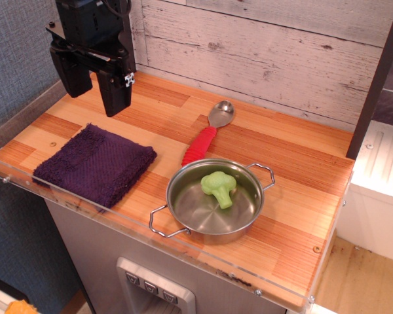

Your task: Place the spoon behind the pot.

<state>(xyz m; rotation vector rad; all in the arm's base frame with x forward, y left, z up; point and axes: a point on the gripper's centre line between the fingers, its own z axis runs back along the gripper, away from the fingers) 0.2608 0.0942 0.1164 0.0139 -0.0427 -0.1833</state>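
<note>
At far left, the pincer hangs above the back-left of the desk, its two fingers apart and empty, so it is released and carries nothing. Below it lies a purple cloth, folded flat near the front-left edge.

Further right, the spoon lies on the desk behind the pot, its red handle pointing down toward the pot's rim and its silver bowl up near the plank wall. From this angle the handle tip seems to touch or almost touch the rim; I cannot tell which. Inside the pot sits a green broccoli.

By the look of it the spoon is already where the task wants it, so the risks are those of disturbance. If the pincer sweeps low on its way across, a finger could catch the cloth and drag it, or clip the spoon's handle and spin it sideways off its spot. A knock on the pot, whose left loop handle overhangs near the front edge, could push it away from the spoon or tip it toward the edge. Keeping the arm high avoids all of these.
</note>
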